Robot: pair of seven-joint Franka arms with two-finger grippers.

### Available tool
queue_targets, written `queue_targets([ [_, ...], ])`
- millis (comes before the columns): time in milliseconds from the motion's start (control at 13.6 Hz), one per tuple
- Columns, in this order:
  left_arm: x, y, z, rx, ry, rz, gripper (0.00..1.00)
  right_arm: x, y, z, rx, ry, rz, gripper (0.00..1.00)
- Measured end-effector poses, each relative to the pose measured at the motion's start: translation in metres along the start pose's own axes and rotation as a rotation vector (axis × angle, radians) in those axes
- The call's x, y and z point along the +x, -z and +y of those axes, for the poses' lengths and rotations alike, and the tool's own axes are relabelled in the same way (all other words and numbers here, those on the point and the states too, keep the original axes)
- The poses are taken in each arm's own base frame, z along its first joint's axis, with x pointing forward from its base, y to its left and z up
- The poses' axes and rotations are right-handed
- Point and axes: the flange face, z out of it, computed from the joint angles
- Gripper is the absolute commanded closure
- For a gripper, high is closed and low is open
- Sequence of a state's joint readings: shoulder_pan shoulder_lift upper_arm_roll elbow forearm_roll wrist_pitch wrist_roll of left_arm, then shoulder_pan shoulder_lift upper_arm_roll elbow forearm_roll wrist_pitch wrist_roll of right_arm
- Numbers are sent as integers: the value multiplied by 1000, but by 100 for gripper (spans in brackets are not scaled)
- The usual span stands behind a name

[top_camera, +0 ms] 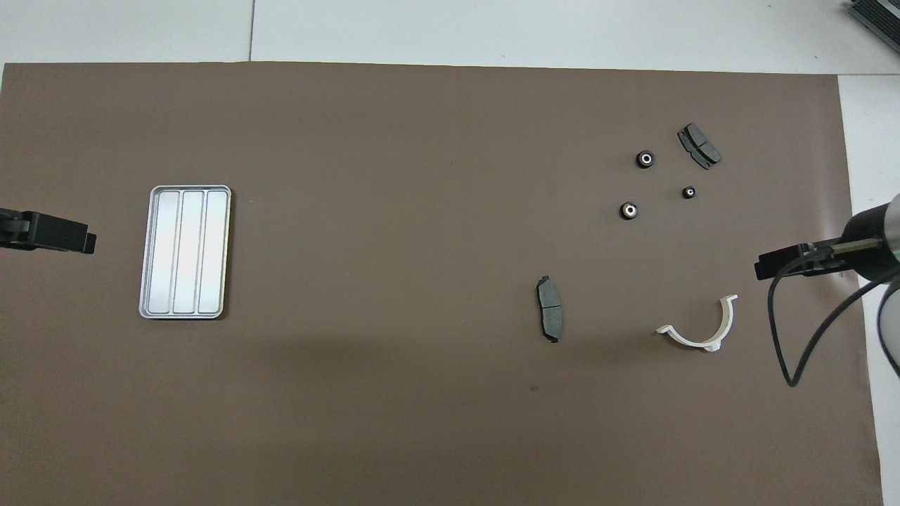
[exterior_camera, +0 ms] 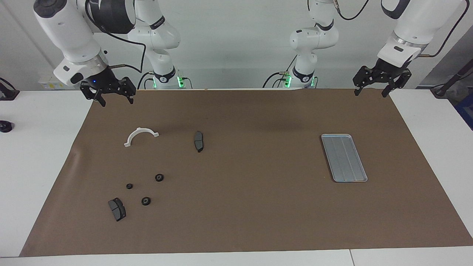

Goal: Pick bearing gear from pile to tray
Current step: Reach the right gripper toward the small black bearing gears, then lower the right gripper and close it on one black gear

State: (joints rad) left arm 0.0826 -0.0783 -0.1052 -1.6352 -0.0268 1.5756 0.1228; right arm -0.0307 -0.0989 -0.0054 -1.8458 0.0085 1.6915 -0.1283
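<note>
We hold both hands wide and empty: the right hand [exterior_camera: 112, 96] over the mat's edge at the pile's end, best placed to fetch a bearing gear [exterior_camera: 159, 177] lying on the table beside the brake pad [exterior_camera: 117, 209]; the left hand [exterior_camera: 372, 89] waits near the bare tray [exterior_camera: 344, 157]. Overhead, both hands are cut off at the frame's edge.

The tray [exterior_camera: 344, 157] lies on the mat [exterior_camera: 244, 207] toward the left arm's end; the pile [exterior_camera: 137, 177] lies well apart, toward the right arm's end.
</note>
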Motion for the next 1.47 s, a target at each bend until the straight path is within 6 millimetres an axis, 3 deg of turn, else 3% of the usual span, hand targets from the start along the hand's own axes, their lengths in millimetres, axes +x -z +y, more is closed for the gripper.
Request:
queue_targets([
  [442, -4, -6, 1, 1, 1, -7, 0, 53, -74, -12, -78, 65, 39, 0],
  [811, -5, -4, 2, 2, -1, -1, 0, 99, -138, 14, -120, 62, 129, 0],
  [1105, -6, -5, 3, 2, -3, 0, 0, 125, -168, 38, -124, 36, 168, 0],
  [1474, -6, -6, 3, 2, -3, -2, 0, 158, -206, 48, -123, 31, 172, 1],
])
